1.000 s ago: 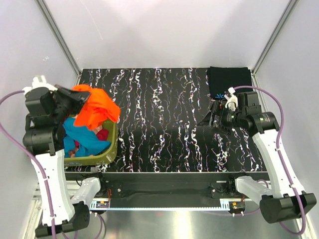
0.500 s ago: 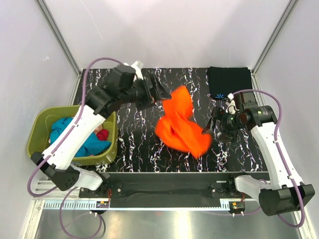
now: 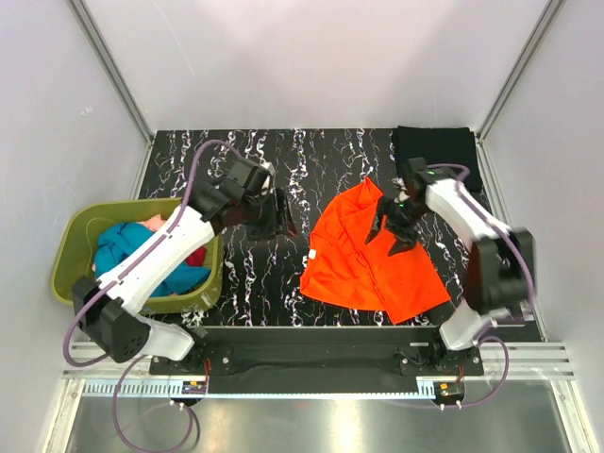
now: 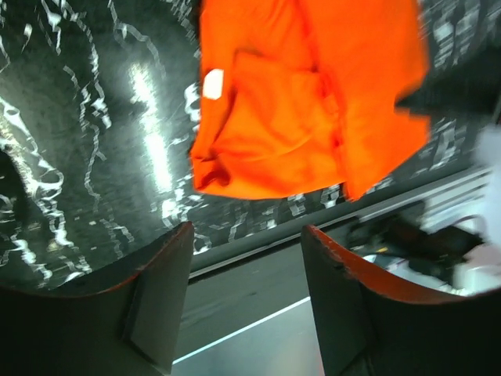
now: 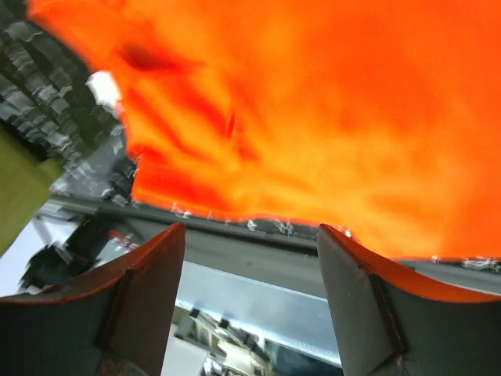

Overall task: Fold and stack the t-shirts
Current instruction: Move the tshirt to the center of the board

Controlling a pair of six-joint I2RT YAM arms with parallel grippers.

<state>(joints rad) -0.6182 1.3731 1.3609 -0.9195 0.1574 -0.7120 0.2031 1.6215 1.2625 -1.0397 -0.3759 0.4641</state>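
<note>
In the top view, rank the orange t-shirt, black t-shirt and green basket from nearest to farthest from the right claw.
1. orange t-shirt, beneath the right claw.
2. black t-shirt, far right corner.
3. green basket, far left.

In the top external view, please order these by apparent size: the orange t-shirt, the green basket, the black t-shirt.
1. orange t-shirt and green basket: about alike, so not ranked.
2. black t-shirt: clearly smallest.

The left arm (image 3: 156,260) stretches inward, the left pincer (image 3: 276,217) parted and empty. The right arm (image 3: 455,204) is bent toward the middle, the right pincer (image 3: 391,229) angled down, also parted.
</note>
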